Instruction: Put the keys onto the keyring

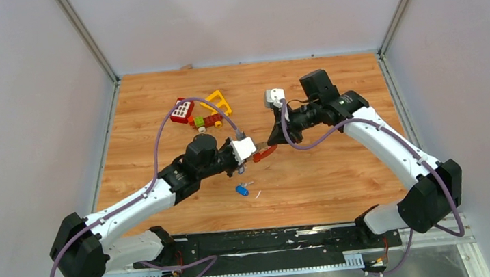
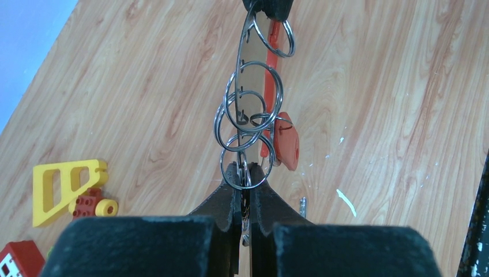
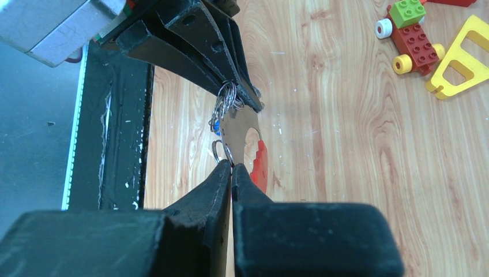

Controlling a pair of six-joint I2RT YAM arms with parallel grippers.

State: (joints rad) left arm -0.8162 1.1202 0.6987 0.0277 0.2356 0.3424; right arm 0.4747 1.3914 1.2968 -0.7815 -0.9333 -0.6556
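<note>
The two arms meet over the middle of the wooden surface, with the keyring held in the air between them; its red curved clip spans the gap, with the left gripper at its 9 o'clock end and the right gripper at its 3 o'clock end.

In the left wrist view the left gripper's jaws are pressed together on the lowest of a chain of silver split rings; the rings overlap one another and run up towards 12 o'clock, where the right gripper's black tips hold the far end; the flat red clip runs just behind the rings. A red key head touches the ring cluster at its 4 o'clock; whether it is threaded on cannot be told.

In the right wrist view the right gripper's jaws are likewise pinched tight, on a single ring at the end of the keyring; the red clip edge sits just at 3 o'clock of the tips.

A blue key lies flat on the surface, near and at 6 o'clock of the left gripper, apart from the keyring.

At 11 o'clock of the grippers, well apart, a red block with white buttons, a yellow triangular frame and a small red and green brick car sit close together.
</note>
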